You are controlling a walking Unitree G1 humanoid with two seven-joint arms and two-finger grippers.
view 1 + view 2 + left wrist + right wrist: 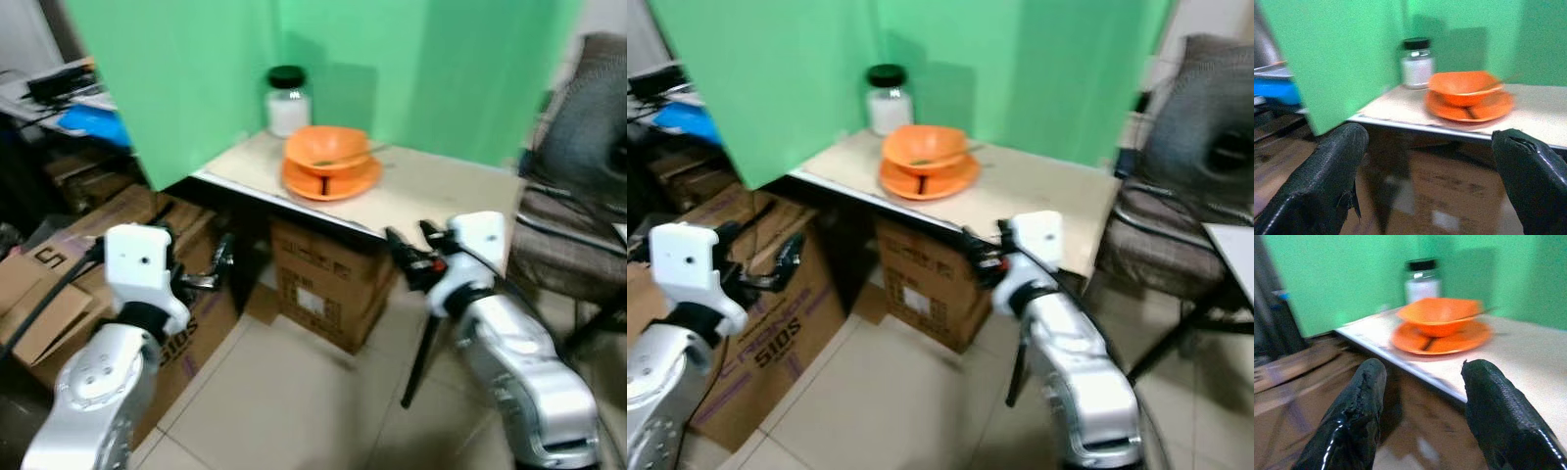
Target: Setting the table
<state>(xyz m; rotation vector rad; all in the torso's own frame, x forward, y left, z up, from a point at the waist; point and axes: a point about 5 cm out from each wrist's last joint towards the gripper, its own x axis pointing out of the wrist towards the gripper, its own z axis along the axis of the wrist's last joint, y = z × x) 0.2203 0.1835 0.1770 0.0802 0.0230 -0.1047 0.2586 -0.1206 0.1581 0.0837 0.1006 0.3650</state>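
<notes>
Nearest to me, both arms are raised in front of the body, short of the table. My left gripper (220, 262) hangs over the cardboard boxes (59, 284) on the floor, its fingers (1327, 181) spread wide with nothing between them. My right gripper (411, 253) sits just in front of the near edge of the table (441, 191), higher than the tabletop, fingers (1359, 416) also well apart and empty. Under the table stands another cardboard box (328, 284). On the tabletop, an orange bowl (326, 150) rests on an orange plate (330, 180), and a thin utensil (355, 155) lies in the bowl, its long axis running from the bowl's middle out over the rim toward my right. Just behind, a black-lidded jar (287, 101) stands upright against the green backdrop (392, 69). A chair (578, 196) sits off to my right.
</notes>
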